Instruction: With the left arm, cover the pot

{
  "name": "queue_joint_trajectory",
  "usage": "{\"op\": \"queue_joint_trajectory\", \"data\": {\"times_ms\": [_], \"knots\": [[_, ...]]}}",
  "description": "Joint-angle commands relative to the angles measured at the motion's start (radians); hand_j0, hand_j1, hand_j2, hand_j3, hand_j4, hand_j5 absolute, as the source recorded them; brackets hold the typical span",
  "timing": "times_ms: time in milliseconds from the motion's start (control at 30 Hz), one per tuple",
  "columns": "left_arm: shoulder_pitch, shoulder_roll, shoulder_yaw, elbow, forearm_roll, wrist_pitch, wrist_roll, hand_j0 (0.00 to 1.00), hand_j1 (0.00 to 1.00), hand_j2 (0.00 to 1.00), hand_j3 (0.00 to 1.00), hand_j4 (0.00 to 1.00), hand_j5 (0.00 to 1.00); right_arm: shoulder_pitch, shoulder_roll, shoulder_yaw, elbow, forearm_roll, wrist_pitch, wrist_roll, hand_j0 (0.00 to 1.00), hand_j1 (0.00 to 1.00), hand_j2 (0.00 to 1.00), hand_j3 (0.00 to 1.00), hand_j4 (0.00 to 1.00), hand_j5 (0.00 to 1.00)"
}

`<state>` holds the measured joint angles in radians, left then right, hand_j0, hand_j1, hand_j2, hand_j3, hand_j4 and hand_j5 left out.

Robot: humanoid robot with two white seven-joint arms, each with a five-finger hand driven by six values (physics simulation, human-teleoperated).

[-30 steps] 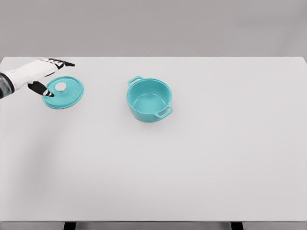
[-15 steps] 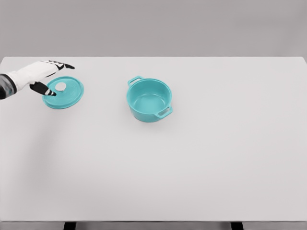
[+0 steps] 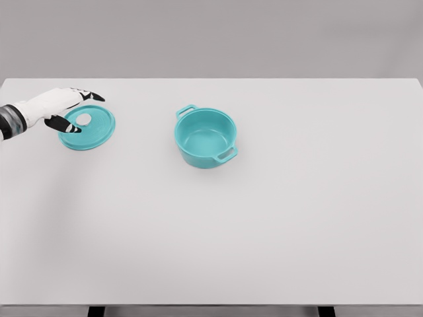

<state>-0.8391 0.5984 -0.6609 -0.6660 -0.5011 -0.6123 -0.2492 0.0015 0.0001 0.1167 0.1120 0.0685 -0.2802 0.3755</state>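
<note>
A teal pot [image 3: 205,137] with two side handles stands uncovered on the white table [image 3: 277,218], a little left of the middle. Its teal lid [image 3: 89,128] with a white knob [image 3: 84,119] lies flat at the far left. My left hand [image 3: 82,112] hovers over the lid's left part, fingers above the knob and thumb below it, spread around the knob with a gap showing. The lid's left rim is hidden by the hand. The right arm is out of sight.
The table's back edge runs just behind the hand and lid. Bare table surface lies between the lid and the pot.
My left hand has dropped slightly and its fingers have come closer around the knob. The lid and pot have not moved.
</note>
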Motion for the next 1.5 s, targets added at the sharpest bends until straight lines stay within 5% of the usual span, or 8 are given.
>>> {"op": "queue_joint_trajectory", "data": {"times_ms": [0, 233, 767, 1467], "knots": [[0.0, 0.0, 0.001, 0.0, 0.007, 0.001, -0.002, 0.79, 0.79, 0.79, 0.79, 0.79, 0.79, 0.0, 0.0, 0.0, 0.0, 0.001, 0.0, 0.0, 1.0, 1.0, 1.0, 1.0, 1.0, 1.0], [0.003, 0.003, -0.003, 0.006, 0.003, 0.001, -0.008, 0.78, 0.78, 0.78, 0.78, 0.78, 0.78, 0.0, 0.0, 0.0, 0.0, 0.001, 0.0, 0.0, 1.0, 1.0, 1.0, 1.0, 1.0, 1.0], [0.009, 0.009, -0.016, -0.003, 0.004, 0.001, -0.027, 0.58, 0.58, 0.58, 0.58, 0.58, 0.58, 0.0, 0.0, 0.0, 0.0, 0.001, 0.0, 0.0, 1.0, 1.0, 1.0, 1.0, 1.0, 1.0], [0.035, 0.021, 0.001, -0.29, 0.046, 0.001, -0.024, 0.55, 0.55, 0.55, 0.55, 0.55, 0.55, 0.0, 0.0, 0.0, 0.0, 0.001, 0.0, 0.0, 1.0, 1.0, 1.0, 1.0, 1.0, 1.0]]}}
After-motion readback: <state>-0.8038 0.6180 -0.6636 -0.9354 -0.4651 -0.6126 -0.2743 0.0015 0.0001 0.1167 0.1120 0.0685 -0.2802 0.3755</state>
